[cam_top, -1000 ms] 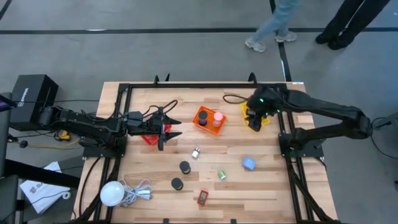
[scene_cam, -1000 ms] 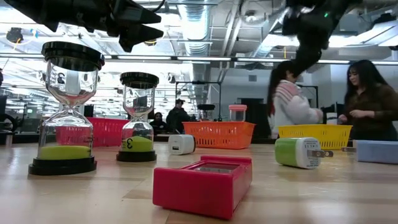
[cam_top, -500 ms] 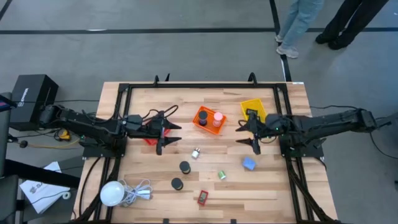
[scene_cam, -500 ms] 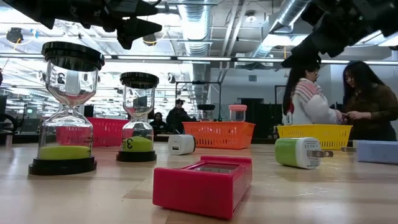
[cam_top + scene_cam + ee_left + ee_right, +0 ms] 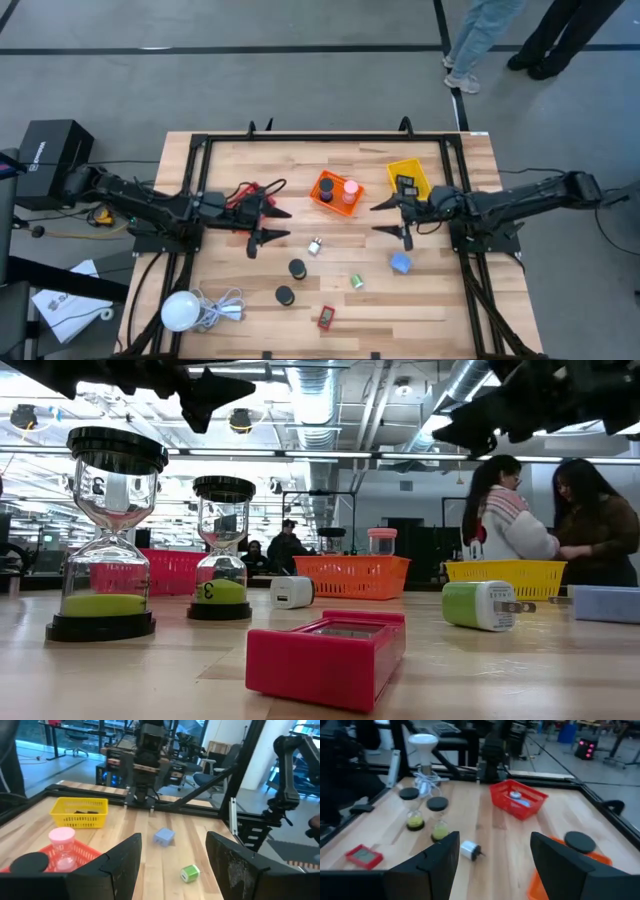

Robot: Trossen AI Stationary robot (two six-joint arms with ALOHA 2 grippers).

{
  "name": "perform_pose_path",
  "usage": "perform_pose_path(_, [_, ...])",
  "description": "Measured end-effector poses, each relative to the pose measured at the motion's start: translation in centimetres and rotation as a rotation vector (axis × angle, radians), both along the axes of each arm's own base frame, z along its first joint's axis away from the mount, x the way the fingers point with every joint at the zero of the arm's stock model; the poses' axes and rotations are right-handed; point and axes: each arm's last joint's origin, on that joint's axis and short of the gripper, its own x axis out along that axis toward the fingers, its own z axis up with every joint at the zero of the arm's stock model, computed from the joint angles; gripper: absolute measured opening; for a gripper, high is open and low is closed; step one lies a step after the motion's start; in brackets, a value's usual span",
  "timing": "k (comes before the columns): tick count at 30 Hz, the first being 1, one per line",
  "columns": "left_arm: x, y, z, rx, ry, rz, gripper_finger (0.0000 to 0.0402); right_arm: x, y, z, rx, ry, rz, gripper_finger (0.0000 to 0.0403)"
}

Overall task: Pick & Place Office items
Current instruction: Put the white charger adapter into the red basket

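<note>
Both sets of fingers are part open and empty. A second ago my right gripper [image 5: 386,217] hung over the yellow basket [image 5: 409,176] at the table's far right; now it has pulled back level toward the middle, so that drop looks finished. My left gripper [image 5: 264,222] has drifted just off the red basket [image 5: 240,192] near the left edge. Waiting on the table [image 5: 440,300]: two hourglasses [image 5: 291,281], white charger [image 5: 315,245], green charger [image 5: 356,281], blue block [image 5: 400,263], and red box [image 5: 326,318] near the front edge.

pale striped wood table [image 5: 330,290], red [image 5: 516,800], orange [image 5: 335,194], yellow baskets [image 5: 408,177], blue block [image 5: 400,264], green adapter [image 5: 478,605]
</note>
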Motion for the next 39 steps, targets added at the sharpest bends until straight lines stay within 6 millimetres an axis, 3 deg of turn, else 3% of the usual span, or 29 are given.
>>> perform_pose_path(13, [-0.1, -0.3, 0.1, -0.016, -0.011, -0.009, 0.0218, 1.4, -0.7, -2.3, 0.035, 0.131, -0.052, 0.0235])
perform_pose_path(23, [-0.1, -0.3, 0.1, -0.036, -0.011, -0.008, 0.0218, 1.6, -0.4, -3.1, 0.319, 0.193, -0.122, 0.0235])
perform_pose_path(30, [0.0, 0.2, 0.1, 0.026, -0.017, 0.012, 0.0218, 1.5, -0.4, -3.2, 0.184, 0.202, -0.086, 0.0235])
perform_pose_path(35, [0.1, 0.5, 0.3, -0.052, -0.029, 0.062, 0.0218, 1.7, -0.8, -2.8, 0.02, 0.152, -0.052, 0.0235])
perform_pose_path(39, [0.3, 0.4, 0.8, -0.045, -0.045, 0.058, 0.0218, 1.8, -1.3, -2.3, 0.043, 0.109, -0.083, 0.0235])
